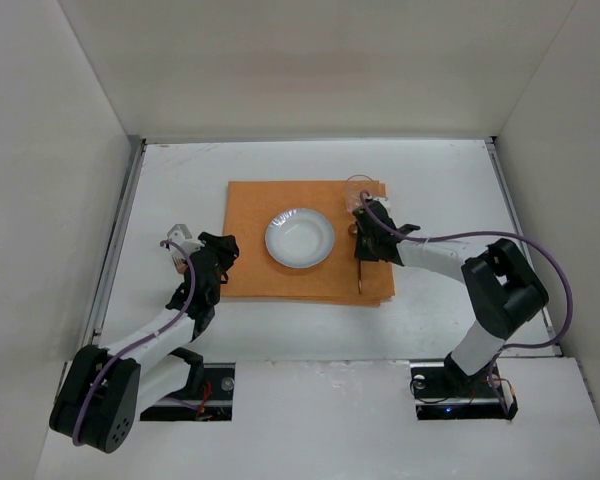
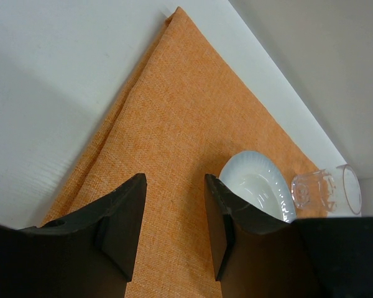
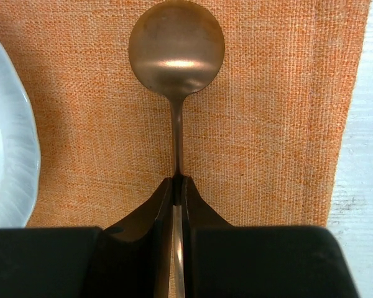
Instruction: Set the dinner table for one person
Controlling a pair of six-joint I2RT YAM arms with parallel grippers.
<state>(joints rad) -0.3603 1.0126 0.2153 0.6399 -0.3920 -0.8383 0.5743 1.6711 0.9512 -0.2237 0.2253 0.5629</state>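
Plainly, the white surface (image 1: 180, 180) spreads out ahead of both arm bases, walled on three sides, and we see an orange mat (image 1: 250, 215) lying flat near its middle. On the mat sits a white plate (image 1: 299, 238), a little left of the mat's centre. Just right of the plate a coppery spoon (image 3: 176, 49) lies on the cloth, its bowl pointing away from the bases and its handle running toward the near edge. Our right claw (image 3: 178, 183) is pinched tight on that handle just behind the neck, with only the thin stem between its fingers. A clear glass (image 1: 360, 186) stands at the mat's far right corner, just beyond the right claw. Our left claw (image 2: 174, 186) hangs over the mat's left edge, its fingers spread apart with nothing between them and only cloth showing beneath. It is well apart from the plate.
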